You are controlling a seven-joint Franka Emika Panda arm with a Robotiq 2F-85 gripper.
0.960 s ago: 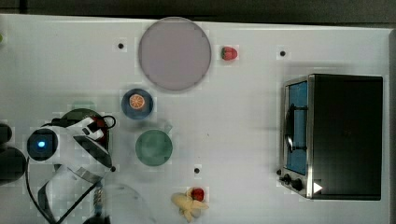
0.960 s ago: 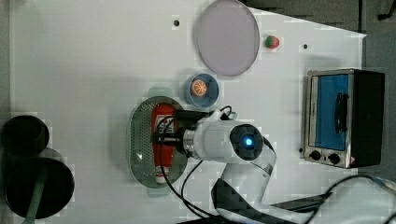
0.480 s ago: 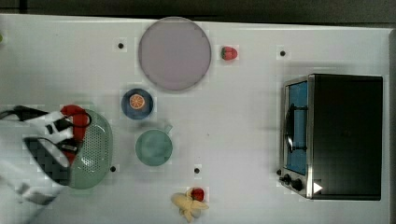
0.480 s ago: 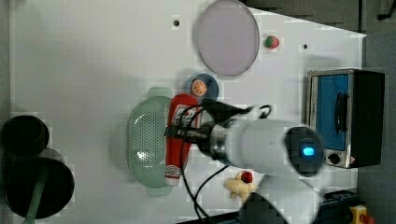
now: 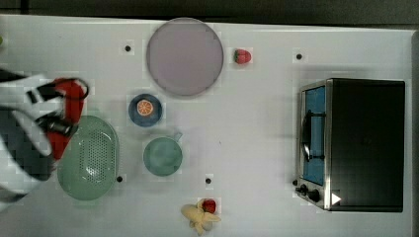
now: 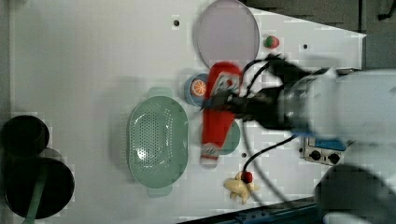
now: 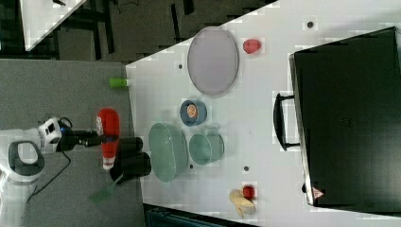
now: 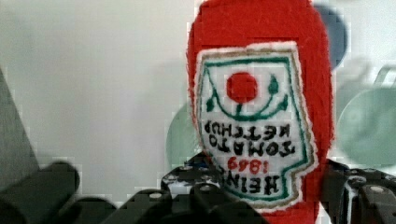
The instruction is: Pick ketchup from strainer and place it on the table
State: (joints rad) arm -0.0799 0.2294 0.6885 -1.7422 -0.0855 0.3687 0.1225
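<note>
White table [image 5: 257,128] | grey floor [image 7: 71,94] beside | dark backdrop beyond edge

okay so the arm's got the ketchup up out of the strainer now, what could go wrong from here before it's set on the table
1. The tool grips the soft red ketchup bottle across its middle, lifted clear of the pale green oval strainer; a long, plush body like that could sag or slip.
2. In the left view, the teal cup, the small blue dish holding an orange slice and the strainer sit close together below the bottle, so a hasty descent onto the white table might land on one of them.
</note>
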